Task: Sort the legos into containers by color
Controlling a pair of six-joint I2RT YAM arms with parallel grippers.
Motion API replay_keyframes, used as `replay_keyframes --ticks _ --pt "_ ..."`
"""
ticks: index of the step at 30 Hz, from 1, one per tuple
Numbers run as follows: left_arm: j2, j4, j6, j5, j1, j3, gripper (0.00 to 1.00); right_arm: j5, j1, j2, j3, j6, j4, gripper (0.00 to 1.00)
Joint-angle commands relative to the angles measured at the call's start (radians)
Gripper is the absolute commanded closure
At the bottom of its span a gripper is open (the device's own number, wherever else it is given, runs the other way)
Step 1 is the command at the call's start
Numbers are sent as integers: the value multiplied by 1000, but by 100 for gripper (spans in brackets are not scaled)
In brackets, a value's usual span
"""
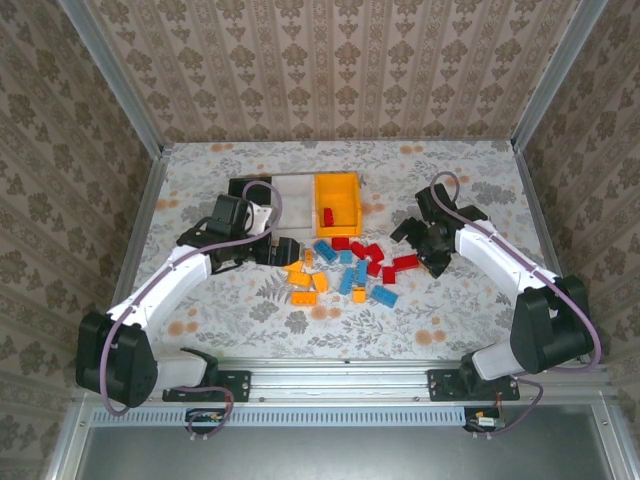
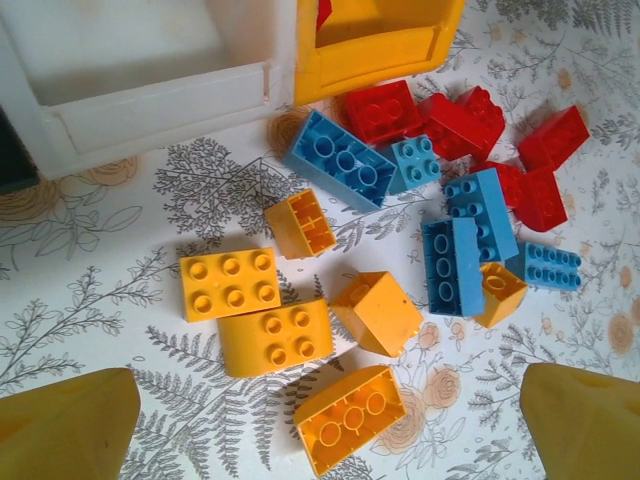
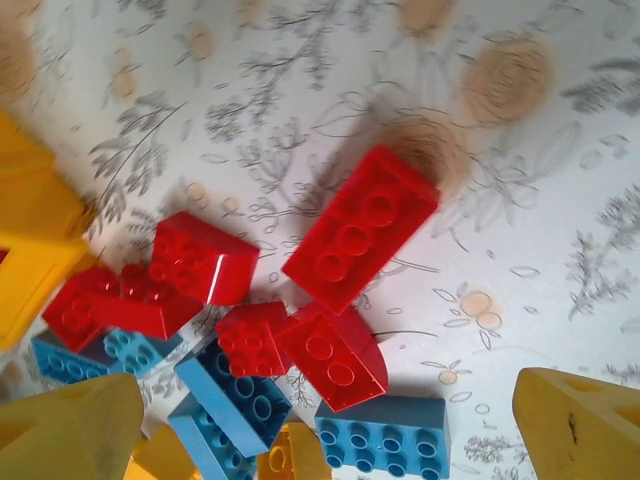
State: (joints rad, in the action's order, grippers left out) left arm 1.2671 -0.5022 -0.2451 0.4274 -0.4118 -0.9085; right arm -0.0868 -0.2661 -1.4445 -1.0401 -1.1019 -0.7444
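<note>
3 bins stand side by side at the far middle of the flowered surface (image 1: 450, 320): a black bin (image 1: 243, 186) on the left, a white bin (image 1: 293, 190) in the middle and a yellow bin (image 1: 337, 195) on the right, their walls touching. 1 red brick (image 1: 328, 217) lies inside the yellow bin. The white bin looks bare inside.

The other bricks (image 1: 345, 265) lie loose in a pile on the surface just in front of the white and yellow bins. 5 orange bricks (image 2: 230, 283) are grouped at the left end, nearest the left arm. Blue ones are mixed through the middle, among them a long blue brick (image 2: 338, 160) close to the corner of the yellow bin. The red ones gather toward the right and far side. A long red brick (image 3: 360, 230) lies tilted at the right edge of the pile, touching the red brick next to it.

The left end effector (image 1: 283, 250) hangs over the orange bricks with its yellow fingertips (image 2: 70, 420) spread wide, holding nothing. The right end effector (image 1: 430, 245) hangs above the red end of the pile, its fingertips (image 3: 585, 425) also wide apart with nothing between them.
</note>
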Motion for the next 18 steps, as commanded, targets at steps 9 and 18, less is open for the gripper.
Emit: replay_keyframes --ticks 9,18 --pt "-31 -22 49 -39 7 -1 0 -14 8 -144 -21 -259 -28 6" --pt "-23 -9 45 -24 16 6 0 -42 8 -244 -45 -256 9 7"
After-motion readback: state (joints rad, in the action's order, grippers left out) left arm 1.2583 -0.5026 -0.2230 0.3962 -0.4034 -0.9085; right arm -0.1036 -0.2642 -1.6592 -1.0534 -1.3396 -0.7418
